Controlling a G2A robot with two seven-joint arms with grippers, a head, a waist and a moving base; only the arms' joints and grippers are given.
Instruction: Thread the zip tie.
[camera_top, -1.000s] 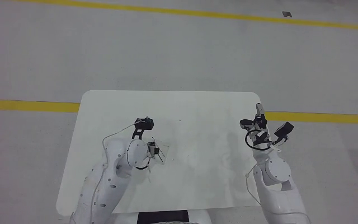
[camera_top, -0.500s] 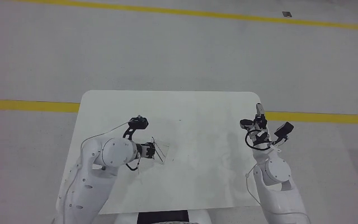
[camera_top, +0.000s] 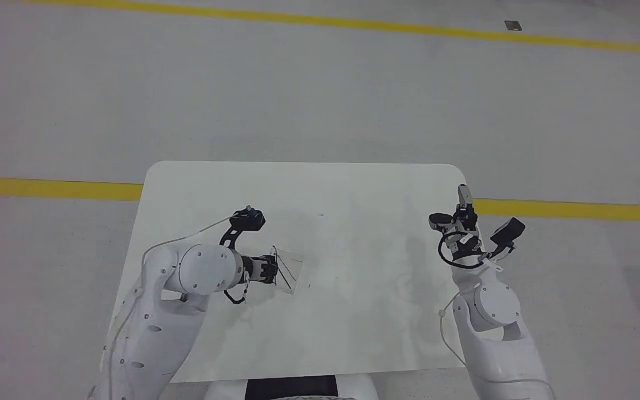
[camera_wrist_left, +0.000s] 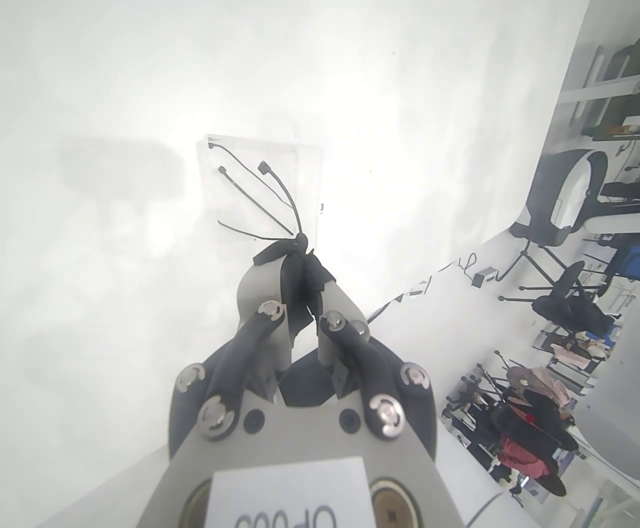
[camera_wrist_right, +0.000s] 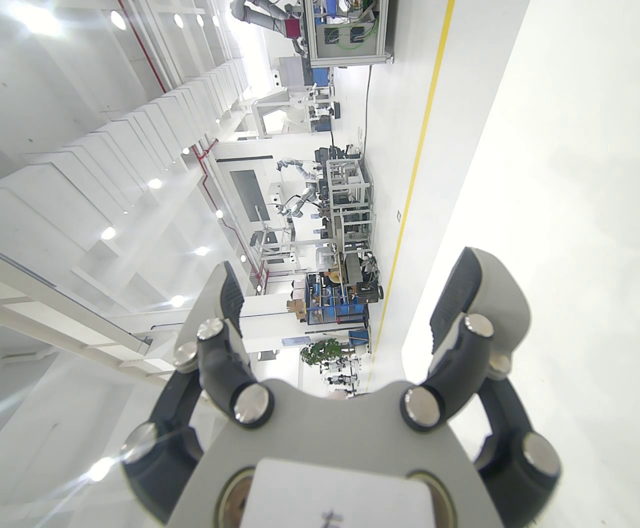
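Several black zip ties lie on a small clear tray (camera_wrist_left: 310, 165) on the white table (camera_top: 360, 200). My left gripper (camera_wrist_left: 299, 246) is at the tray's near edge, shut on the tail end of one zip tie (camera_wrist_left: 263, 168), whose head is held up above the tray. In the top view this gripper (camera_top: 272, 268) sits left of centre beside the tray (camera_top: 290, 270). My right gripper (camera_top: 452, 215) hovers at the table's right edge, far from the ties. It is open (camera_wrist_right: 350, 295) with nothing between its fingers (camera_wrist_right: 460, 290), and points out toward the room.
The tabletop is bare white between the two arms. The table's right edge runs just under the right arm. A yellow floor line (camera_top: 560, 209) passes behind the table.
The left arm's elbow has swung outward to the left while its gripper stayed at the tray. The right arm has not moved.
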